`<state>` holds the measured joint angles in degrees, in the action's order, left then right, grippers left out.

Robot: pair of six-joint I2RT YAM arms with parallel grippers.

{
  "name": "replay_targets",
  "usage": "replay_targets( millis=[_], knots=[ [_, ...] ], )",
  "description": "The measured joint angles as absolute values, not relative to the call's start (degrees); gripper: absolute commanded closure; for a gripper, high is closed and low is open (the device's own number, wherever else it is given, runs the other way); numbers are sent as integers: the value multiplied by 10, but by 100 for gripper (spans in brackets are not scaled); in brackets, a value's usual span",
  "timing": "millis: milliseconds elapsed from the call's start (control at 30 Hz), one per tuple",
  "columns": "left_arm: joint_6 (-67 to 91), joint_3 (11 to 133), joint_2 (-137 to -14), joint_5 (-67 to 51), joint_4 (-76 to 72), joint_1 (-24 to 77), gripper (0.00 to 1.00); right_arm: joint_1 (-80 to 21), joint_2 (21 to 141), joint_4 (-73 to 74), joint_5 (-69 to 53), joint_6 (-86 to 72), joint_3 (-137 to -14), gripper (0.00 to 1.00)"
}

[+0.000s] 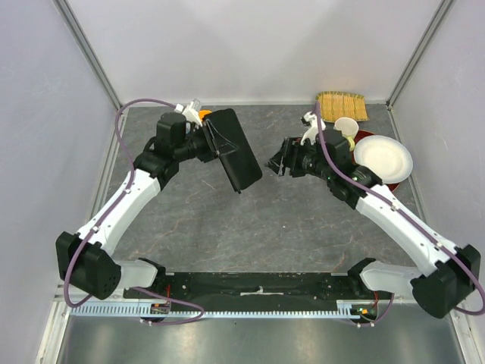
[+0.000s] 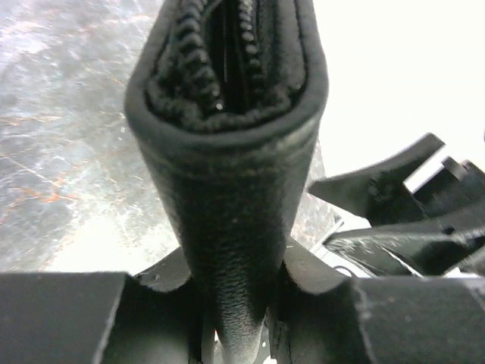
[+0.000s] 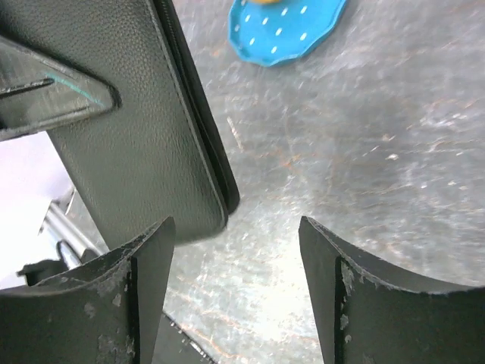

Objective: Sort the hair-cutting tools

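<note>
My left gripper [image 1: 214,144] is shut on a flat black zip case [image 1: 235,149] and holds it above the table, tilted. In the left wrist view the case [image 2: 235,152] fills the middle, its zip edge towards the camera, pinched between my fingers [image 2: 326,303]. My right gripper [image 1: 274,162] is open and empty, just right of the case's lower corner. In the right wrist view the case [image 3: 129,121] is at the upper left, beyond my left finger [image 3: 144,265]. No scissors or combs show; they are hidden or out of view.
A bamboo mat [image 1: 342,106], a white cup [image 1: 346,127] and a white plate [image 1: 383,158] on a red dish stand at the back right. A blue dotted dish [image 3: 284,26] with something orange lies behind the case, by the left arm [image 1: 203,115].
</note>
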<state>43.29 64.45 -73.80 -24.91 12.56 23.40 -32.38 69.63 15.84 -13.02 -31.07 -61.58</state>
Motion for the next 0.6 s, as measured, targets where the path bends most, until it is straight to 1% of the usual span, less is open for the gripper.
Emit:
replay_targets(
  millis=[100,133,200,433,600],
  knots=[
    [431,704,-761,-214,189,228,83,-324,662,171,-89,-295,-616,30],
    [431,722,-770,-206,206,226,83,-326,655,171,-89,-289,-616,31],
    [432,751,-786,-193,235,226,83,-335,651,171,-101,-281,-616,32],
    [437,776,-801,-164,285,226,83,-426,687,159,-139,-283,-616,36],
    [450,790,-801,-149,299,226,83,-444,726,119,-154,-313,-615,42]
  ],
)
